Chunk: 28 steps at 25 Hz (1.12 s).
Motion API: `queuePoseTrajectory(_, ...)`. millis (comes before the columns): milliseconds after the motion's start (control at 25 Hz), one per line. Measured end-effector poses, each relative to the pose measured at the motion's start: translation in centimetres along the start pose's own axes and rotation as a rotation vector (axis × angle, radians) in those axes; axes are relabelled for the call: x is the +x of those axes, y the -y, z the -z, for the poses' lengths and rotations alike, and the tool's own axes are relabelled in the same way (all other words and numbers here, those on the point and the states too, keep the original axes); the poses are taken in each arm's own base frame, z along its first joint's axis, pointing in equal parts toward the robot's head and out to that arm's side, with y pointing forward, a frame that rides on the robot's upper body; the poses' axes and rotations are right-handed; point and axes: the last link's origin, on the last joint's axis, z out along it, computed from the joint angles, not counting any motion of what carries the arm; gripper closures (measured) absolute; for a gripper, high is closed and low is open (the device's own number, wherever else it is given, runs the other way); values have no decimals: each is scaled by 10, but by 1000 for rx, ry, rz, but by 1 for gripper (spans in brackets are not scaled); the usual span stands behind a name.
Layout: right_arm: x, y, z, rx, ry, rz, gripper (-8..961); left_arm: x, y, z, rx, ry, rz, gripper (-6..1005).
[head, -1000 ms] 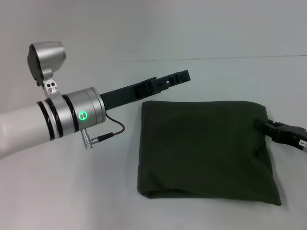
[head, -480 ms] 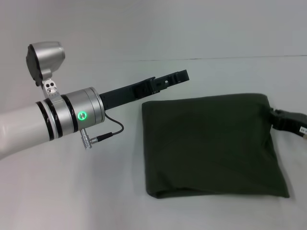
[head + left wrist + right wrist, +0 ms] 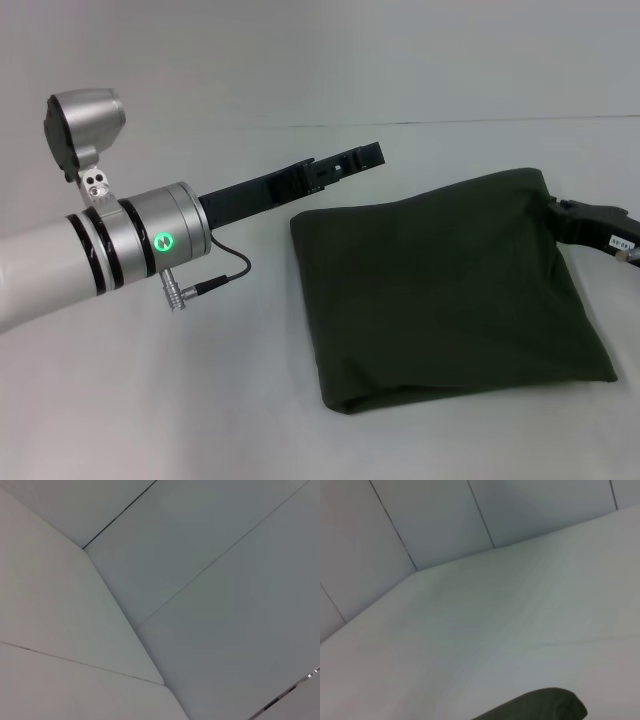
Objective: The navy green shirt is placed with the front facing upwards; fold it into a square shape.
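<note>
Right fingers (image 3: pixel 562 214) pinching folded, soft olive navy green shirt (image 3: pixel 445 285) corner, squarish bundle

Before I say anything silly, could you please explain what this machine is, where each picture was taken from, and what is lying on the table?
This is a robot with two arms, each ending in a grasping tool. The wide picture comes from a camera on its head, looking down at a white table. The silver arm on the left is its left arm; the left tool hangs above the table beside the cloth, holding nothing. The dark green bundle is the navy green shirt, already folded into a rough square. The right tool grips its far right corner, which is lifted slightly. The other two pictures come from cameras on the wrists. The left one shows only pale panels; the right one shows the table and a bit of the shirt.
</note>
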Motion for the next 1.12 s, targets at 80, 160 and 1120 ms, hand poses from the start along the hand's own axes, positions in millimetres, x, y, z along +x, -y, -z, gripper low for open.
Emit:
queuePoseTrajectory(80, -2, 0, -2, 2, 3, 1, 922, 0, 0, 0, 0, 0, 1, 74)
queuePoseTrajectory(160, -3, 2, -2, 15, 3, 5, 923, -1, 0, 0, 0, 0, 2, 75)
queuePoseTrajectory(1120, 0, 14, 21, 52, 87, 54, 618, -2, 25, 28, 127, 160, 49, 95)
